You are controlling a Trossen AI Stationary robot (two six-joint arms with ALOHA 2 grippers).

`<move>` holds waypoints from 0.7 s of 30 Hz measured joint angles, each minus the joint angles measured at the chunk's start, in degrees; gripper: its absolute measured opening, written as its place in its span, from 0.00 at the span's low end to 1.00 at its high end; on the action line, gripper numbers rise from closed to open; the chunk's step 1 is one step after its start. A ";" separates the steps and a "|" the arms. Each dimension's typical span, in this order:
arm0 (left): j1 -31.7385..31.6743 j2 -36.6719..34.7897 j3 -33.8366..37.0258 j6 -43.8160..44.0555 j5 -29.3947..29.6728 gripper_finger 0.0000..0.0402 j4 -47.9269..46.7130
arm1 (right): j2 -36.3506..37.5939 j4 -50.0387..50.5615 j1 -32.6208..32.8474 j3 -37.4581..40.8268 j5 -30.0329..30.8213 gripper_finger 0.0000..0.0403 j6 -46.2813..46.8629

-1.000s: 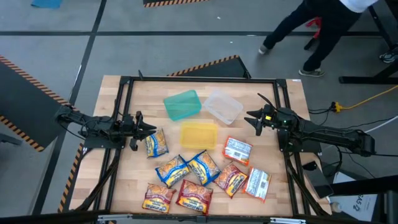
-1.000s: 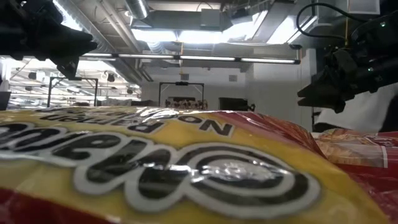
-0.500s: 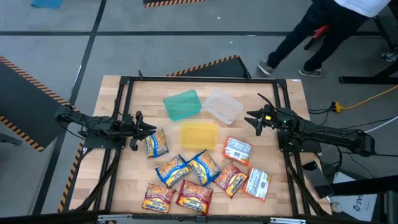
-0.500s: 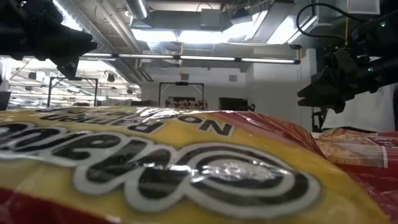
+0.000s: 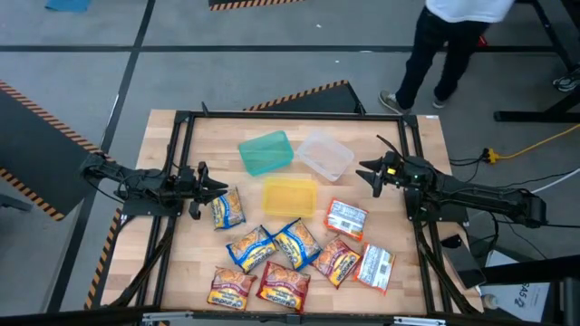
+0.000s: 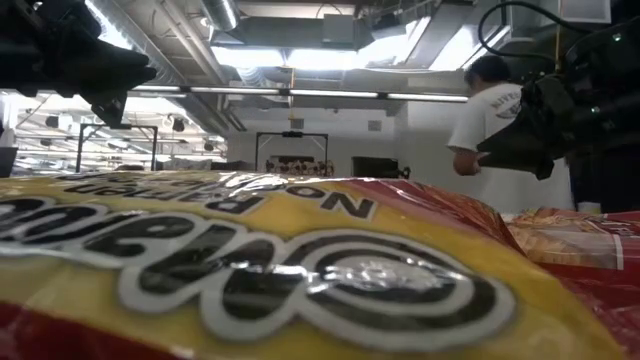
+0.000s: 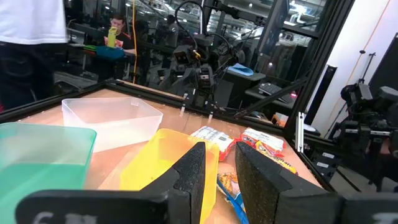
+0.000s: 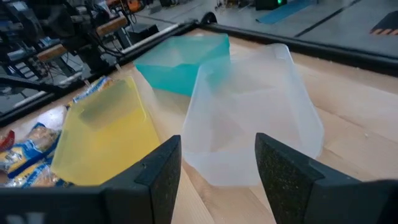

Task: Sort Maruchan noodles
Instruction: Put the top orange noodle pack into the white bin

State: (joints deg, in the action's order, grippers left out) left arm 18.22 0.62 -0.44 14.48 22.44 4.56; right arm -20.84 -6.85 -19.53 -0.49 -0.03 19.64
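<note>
**Crinkly packets lie unsorted while both arms hover empty**

The Maruchan noodles, small flat crinkly foil packets, lie scattered on the near half of the wooden table [image 5: 426, 136]. A blue-and-yellow packet [image 5: 227, 209] sits just beside the left pincer [image 5: 220, 188], two more blue-and-yellow ones [image 5: 275, 244] overlap at mid-table, orange-red-and-yellow packets [image 5: 259, 286] lie at the near edge, and red-and-white packets [image 5: 345, 218] lie toward the right. None is in the teal shallow plastic container [image 5: 265, 151], the clear shallow plastic container [image 5: 325, 155] or the yellow shallow plastic container [image 5: 289, 196], which cluster farther back.

The left pincer holds nothing, its dark fingers [image 7: 194, 176] standing a little apart. The right pincer [image 5: 367, 167] hovers just beside the clear container with its fingers [image 8: 158, 172] well apart, also empty.

These packets are probably light and stiff in the middle where the noodle block sits, with slippery, crackling wrap and thin sealed ends. Lying flat, they offer little height, so pinching across a short edge or a raised corner looks safest. Overlapping packets may drag a neighbour along, and a hard squeeze could crush the brittle noodles.
</note>
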 joint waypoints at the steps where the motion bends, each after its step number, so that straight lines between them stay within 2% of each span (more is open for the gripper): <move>1: 0.00 0.00 -0.01 0.00 0.00 0.21 0.00 | 0.00 0.02 0.02 0.00 0.00 0.48 0.02; 6: 0.00 0.02 0.01 0.49 0.11 0.21 0.39 | -0.02 0.58 0.02 0.02 -3.50 0.48 6.62; 9: 0.00 0.01 0.01 6.18 0.63 0.21 4.34 | 0.00 -0.59 0.02 0.00 -3.15 0.48 7.99; 16: 0.00 0.00 -0.01 9.14 6.68 0.21 14.01 | -0.02 0.23 0.02 0.00 -4.16 0.48 10.02; 18: -0.02 0.00 0.00 9.20 9.07 0.21 15.27 | -0.02 0.20 0.02 0.00 -7.03 0.48 11.75; 21: -0.07 0.00 0.01 9.28 10.53 0.21 15.84 | -0.02 -0.84 0.10 -0.67 -18.06 0.48 11.46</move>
State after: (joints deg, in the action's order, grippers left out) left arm 18.15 0.62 -0.43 23.76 32.97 20.39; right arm -20.86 -7.69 -19.43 -1.16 -18.09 31.10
